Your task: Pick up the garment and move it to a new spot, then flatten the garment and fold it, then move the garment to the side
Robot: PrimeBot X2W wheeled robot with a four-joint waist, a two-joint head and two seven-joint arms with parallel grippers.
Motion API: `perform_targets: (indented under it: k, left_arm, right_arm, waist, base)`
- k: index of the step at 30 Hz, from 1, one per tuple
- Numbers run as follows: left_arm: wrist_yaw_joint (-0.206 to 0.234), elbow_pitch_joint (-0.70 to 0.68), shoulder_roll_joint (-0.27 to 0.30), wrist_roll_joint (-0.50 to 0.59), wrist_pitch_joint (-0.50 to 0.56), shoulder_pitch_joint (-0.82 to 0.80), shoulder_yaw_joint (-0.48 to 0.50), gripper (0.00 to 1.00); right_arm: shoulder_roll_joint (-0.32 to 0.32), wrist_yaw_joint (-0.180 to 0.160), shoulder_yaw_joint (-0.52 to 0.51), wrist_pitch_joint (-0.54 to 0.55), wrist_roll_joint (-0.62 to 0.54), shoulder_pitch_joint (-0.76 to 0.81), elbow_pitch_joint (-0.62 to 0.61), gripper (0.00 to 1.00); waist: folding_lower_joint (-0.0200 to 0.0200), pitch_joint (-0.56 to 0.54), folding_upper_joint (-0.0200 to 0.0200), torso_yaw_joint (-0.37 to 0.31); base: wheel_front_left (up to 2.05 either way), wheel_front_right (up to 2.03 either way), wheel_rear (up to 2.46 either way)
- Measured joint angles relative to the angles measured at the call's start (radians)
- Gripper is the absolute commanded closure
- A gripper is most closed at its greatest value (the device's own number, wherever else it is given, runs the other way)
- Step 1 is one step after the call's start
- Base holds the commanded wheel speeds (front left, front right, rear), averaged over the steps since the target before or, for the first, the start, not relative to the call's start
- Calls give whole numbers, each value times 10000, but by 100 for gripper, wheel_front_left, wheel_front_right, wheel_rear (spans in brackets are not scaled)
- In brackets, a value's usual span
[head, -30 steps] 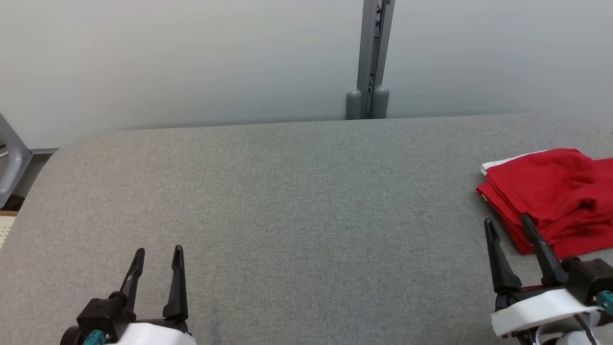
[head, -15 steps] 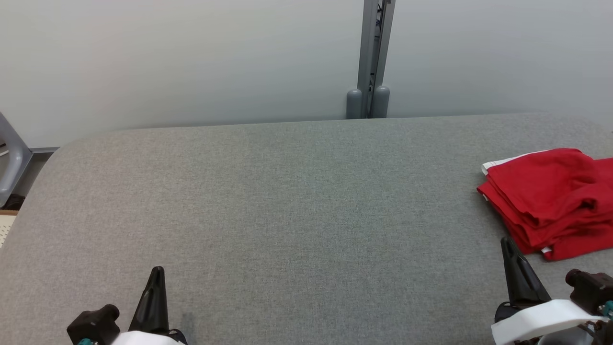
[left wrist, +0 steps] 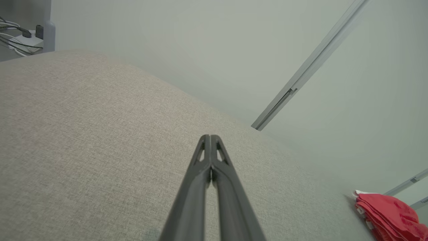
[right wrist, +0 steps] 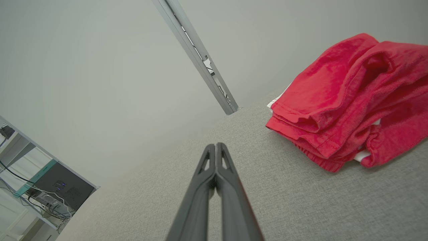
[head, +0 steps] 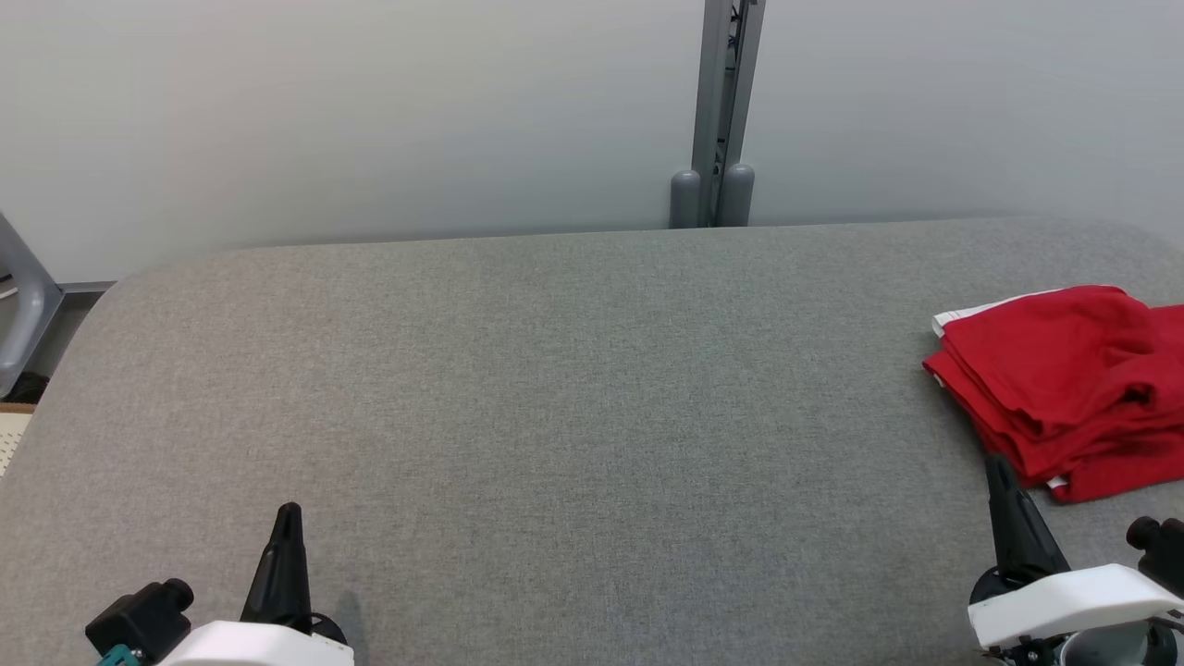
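The garment (head: 1064,379) is red with a white trim, folded into a thick stack at the right edge of the grey table (head: 573,388). It also appears at the lower right of the left wrist view, garment (left wrist: 388,216), and at the upper right of the right wrist view, garment (right wrist: 347,100). My right gripper (head: 999,467) is shut and empty, its tip just in front of the garment's near edge, apart from it. My left gripper (head: 289,513) is shut and empty at the near left, far from the garment. Both pairs of fingers are pressed together: right gripper (right wrist: 216,145), left gripper (left wrist: 209,137).
A grey post (head: 717,111) with two round caps stands behind the table's far edge against a pale wall. A grey chair part (head: 18,305) is off the table's left side. Shelving with cables (right wrist: 36,187) lies beyond the table.
Both grippers went from open to shut. Both arms drew back toward the near edge, and the right gripper's tip stayed by the garment's near edge.
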Motion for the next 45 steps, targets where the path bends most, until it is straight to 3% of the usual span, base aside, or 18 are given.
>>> perform_targets:
  k: [45]
  left_arm:
    - [-456,-48,36,-5490,1488,-785,541,100]
  right_arm:
    - [307,-2,-826,1494,5202,-338,-115,100]
  waist:
    - [0,86,0,69]
  base:
    - [0,0,0]
